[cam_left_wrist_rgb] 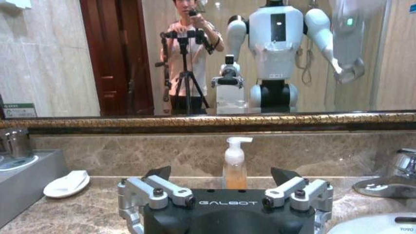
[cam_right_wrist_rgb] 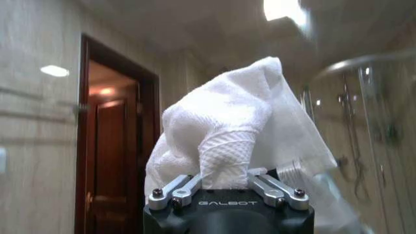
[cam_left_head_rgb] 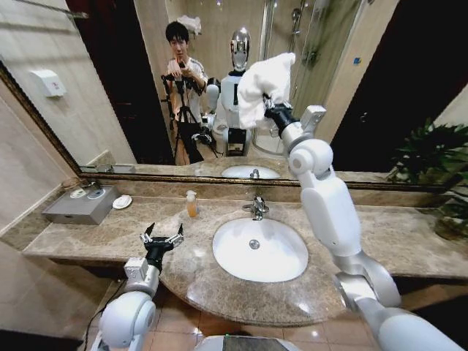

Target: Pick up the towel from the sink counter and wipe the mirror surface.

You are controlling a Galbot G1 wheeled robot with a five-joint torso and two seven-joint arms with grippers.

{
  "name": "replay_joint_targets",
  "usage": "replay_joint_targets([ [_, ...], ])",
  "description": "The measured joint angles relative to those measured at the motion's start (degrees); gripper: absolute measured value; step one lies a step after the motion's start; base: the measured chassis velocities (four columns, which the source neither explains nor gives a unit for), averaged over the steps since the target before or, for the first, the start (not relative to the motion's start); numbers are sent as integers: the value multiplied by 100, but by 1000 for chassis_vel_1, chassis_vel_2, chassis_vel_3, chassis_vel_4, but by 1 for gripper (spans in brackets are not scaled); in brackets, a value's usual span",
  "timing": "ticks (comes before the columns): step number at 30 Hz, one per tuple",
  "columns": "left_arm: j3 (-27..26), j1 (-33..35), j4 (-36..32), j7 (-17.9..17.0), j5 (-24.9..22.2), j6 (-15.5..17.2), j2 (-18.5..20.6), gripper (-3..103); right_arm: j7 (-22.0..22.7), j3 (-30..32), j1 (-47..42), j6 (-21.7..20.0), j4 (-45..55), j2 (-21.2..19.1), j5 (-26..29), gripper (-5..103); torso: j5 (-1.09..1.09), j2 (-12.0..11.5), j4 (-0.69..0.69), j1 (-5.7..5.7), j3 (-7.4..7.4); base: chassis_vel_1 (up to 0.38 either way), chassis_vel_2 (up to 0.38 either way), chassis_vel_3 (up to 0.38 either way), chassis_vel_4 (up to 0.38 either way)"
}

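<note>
Wide bronze-framed mirror (cam_left_head_rgb: 146,88) above the marble worktop (cam_left_head_rgb: 409,234) with white oval basin (cam_left_head_rgb: 259,250); right gripper (cam_left_head_rgb: 272,111) raised to the glass, fingers clamped on the white towel (cam_left_head_rgb: 265,86); left gripper (cam_left_head_rgb: 162,238) low over the worktop's front edge, fingers apart; soap bottle (cam_left_head_rgb: 191,204) by the tap (cam_left_head_rgb: 257,208)

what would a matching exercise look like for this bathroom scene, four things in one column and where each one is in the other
Things:
1. towel
2. left pincer
3. soap bottle
4. small white dish

Places:
A. open, above the sink counter's front edge
B. beside the grey box
C. clamped in the right pincer, up at the mirror
D. standing behind the basin, left of the tap

Pairs: 1-C, 2-A, 3-D, 4-B
</note>
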Motion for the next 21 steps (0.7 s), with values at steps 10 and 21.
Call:
replay_joint_targets([
  [10,-1,0,0,-1,0,0,1,100,-190,-40,-604,121,140,37,-290,10,1,0,-2,-2,0,0,0,0,0],
  [21,-1,0,0,0,0,0,0,100,57,-82,586,-44,-11,-140,252,10,-2,0,-1,0,0,0,0,0,0],
])
